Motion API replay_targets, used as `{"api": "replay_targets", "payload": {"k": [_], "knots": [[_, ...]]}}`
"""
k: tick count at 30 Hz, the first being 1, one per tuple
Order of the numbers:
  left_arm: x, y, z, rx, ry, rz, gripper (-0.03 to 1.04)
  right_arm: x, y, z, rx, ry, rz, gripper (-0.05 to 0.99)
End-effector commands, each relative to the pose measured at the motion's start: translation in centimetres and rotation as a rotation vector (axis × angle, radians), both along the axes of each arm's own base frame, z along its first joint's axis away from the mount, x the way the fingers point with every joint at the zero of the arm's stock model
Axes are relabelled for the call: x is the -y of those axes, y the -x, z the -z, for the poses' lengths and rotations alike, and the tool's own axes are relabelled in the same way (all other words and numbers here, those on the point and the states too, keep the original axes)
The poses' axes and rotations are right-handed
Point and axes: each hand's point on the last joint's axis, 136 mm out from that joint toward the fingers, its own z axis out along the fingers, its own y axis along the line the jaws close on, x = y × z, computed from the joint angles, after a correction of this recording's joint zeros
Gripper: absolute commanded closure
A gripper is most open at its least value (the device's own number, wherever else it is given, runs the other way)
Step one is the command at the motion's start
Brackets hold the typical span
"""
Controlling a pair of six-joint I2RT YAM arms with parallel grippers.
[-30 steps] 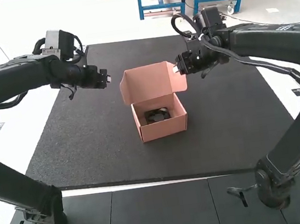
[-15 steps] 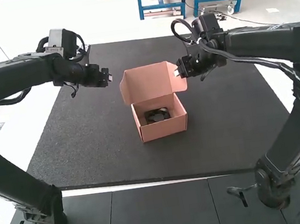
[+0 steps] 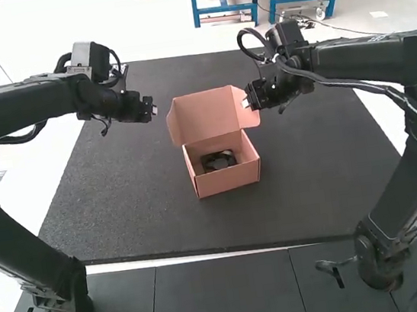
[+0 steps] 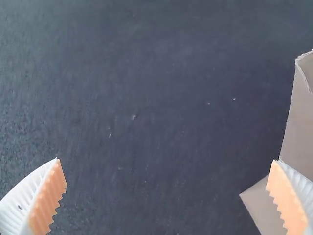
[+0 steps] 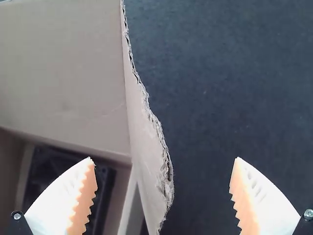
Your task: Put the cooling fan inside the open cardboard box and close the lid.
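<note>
A small cardboard box stands on the black mat, its lid upright at the back. The black cooling fan lies inside it. My left gripper hovers just left of the lid's left flap, open, with the flap's edge near one finger. My right gripper is at the lid's right side flap, open, and its fingers straddle the torn flap edge. Part of the fan shows below the lid in the right wrist view.
The black mat covers the table around the box, with free room on all sides. White floor borders the mat at left and right.
The left gripper has crept slightly toward the lid's left edge. The right gripper has dropped a little at the lid's right flap. The box has not moved.
</note>
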Motion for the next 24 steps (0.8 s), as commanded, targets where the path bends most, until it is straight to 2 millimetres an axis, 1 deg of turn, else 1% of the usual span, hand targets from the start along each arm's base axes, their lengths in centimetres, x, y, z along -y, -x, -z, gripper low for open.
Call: {"api": "replay_targets", "payload": {"k": [1,6,10,17,24], "knots": [[1.6,-0.5,-1.7,0.036,0.010,0.044,0.04,0.7,-1.7,-1.7,0.036,-0.021,0.029,0.32],[3.4,-0.1,-2.0,0.030,0.019,0.093,0.04,1.0,-1.9,-1.7,0.030,-0.030,0.032,0.34],[4.3,0.2,-2.2,0.028,0.021,0.114,0.04,1.1,-2.0,-1.9,0.029,-0.033,0.034,0.34],[4.4,0.3,-2.0,0.020,0.021,0.115,0.04,0.8,-1.9,-2.1,0.016,-0.040,0.023,0.34],[4.4,0.4,-1.9,0.015,0.024,0.111,0.04,0.8,-1.3,-1.9,-0.016,-0.037,0.013,0.34]]}}
